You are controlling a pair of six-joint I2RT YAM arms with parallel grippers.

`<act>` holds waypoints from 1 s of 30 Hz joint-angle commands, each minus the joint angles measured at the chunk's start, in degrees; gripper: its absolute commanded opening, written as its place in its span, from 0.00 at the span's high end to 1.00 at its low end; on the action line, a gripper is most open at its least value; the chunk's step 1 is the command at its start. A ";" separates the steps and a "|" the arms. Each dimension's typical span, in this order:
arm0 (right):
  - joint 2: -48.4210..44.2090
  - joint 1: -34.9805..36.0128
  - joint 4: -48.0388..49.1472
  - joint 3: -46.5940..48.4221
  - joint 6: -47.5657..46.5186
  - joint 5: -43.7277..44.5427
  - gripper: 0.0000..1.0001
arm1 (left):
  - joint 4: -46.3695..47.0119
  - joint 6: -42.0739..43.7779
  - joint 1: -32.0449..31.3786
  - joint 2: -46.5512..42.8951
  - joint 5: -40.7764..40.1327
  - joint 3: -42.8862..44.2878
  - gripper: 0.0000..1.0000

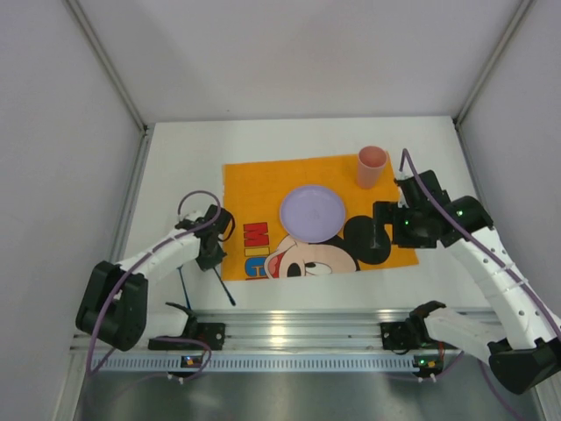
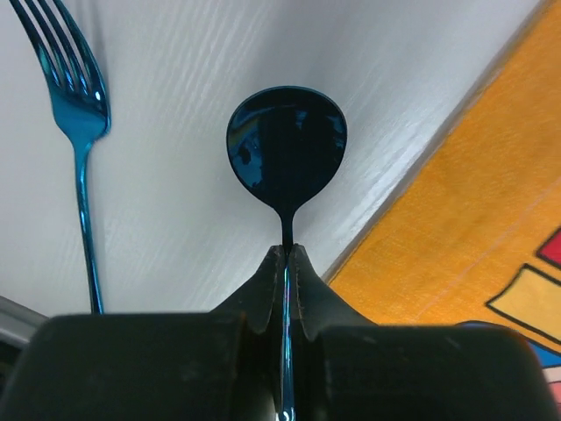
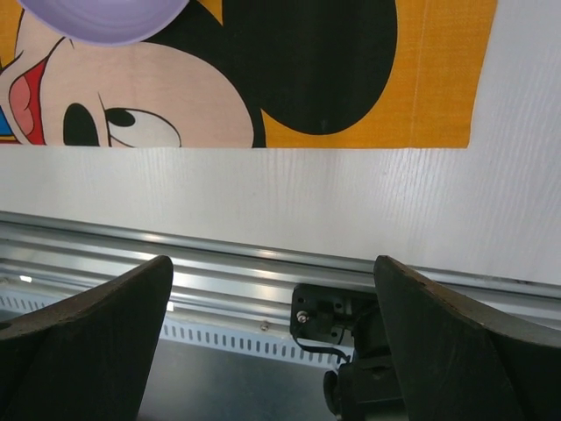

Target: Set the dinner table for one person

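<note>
One place, partly laid

The dinner table [image 1: 184,167] is stretching out beyond our arm bases, carrying the orange placemat [image 1: 254,189], purple plate [image 1: 312,211] and pink cup [image 1: 372,167]. Our right gripper [image 3: 272,263] is hanging spread wide. Our left gripper [image 2: 287,254] is pinching the spoon [image 2: 287,149] by its handle, near the fork [image 2: 79,105].

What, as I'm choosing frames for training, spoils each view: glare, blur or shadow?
Top external: bright glare along the metal rail. Left wrist: the spoon bowl mirrors its surroundings; the left gripper, shut on its handle, is near the lens and soft. Right wrist: the open right gripper looms dark; placemat sharp.
</note>
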 commanded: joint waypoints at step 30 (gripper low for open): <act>13.42 5.28 55.89 -0.95 15.82 -35.26 0.09 | -7.11 9.94 -5.79 23.69 17.22 66.21 1.00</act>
